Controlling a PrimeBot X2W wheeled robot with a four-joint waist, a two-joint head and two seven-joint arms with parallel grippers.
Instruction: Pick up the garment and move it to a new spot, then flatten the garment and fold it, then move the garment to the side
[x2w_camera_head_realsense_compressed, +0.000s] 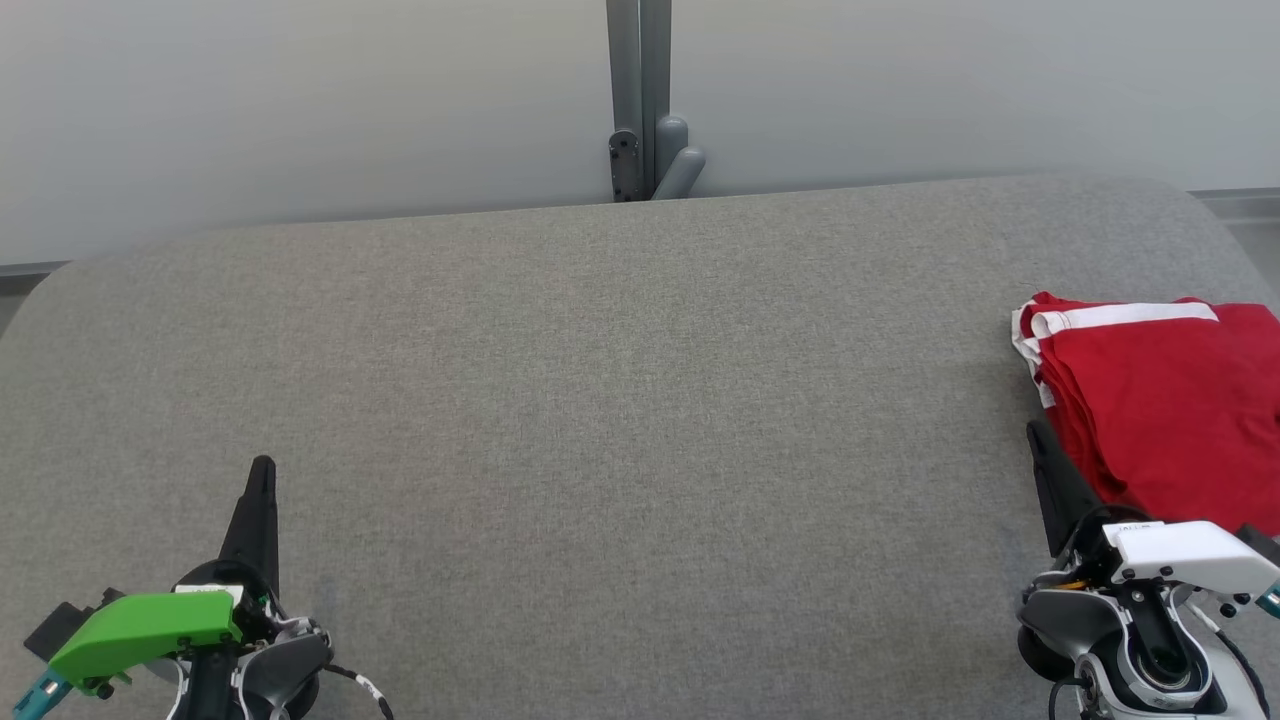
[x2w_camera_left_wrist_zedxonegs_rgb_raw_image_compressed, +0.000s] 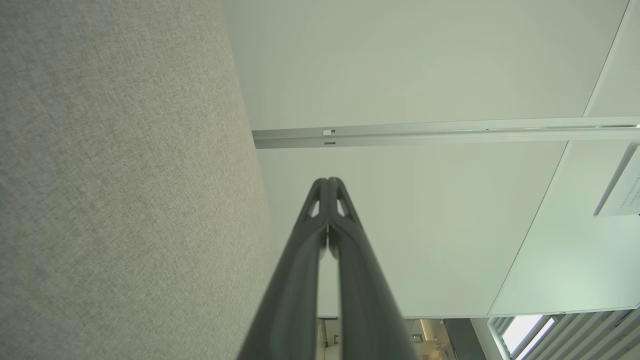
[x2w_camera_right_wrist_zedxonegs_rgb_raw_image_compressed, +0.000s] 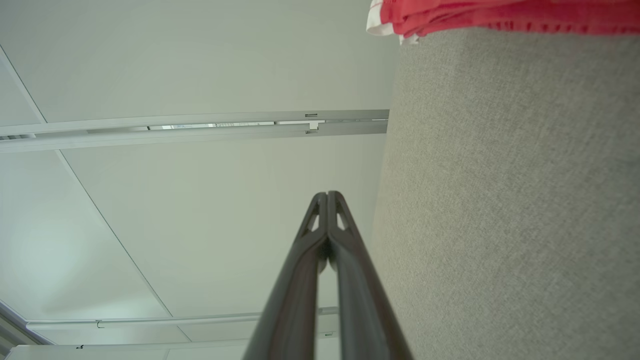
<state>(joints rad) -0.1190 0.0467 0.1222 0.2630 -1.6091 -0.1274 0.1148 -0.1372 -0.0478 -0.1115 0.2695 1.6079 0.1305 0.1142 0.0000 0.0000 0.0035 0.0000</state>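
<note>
Seemingly near done. Left gripper (x2w_camera_head_realsense_compressed: 262, 475) at my near left, fingers clenched, holding nothing. Right gripper (x2w_camera_head_realsense_compressed: 1037, 435) likewise clenched, empty, just beside red garment (x2w_camera_head_realsense_compressed: 1170, 420). Garment lies folded at right edge of grey padded table (x2w_camera_head_realsense_compressed: 640, 380). I judge nothing left.

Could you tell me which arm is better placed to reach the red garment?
Probably the right: the right gripper sits beside the folded red garment, while the left gripper is far across the grey table. Both are shut.
</note>
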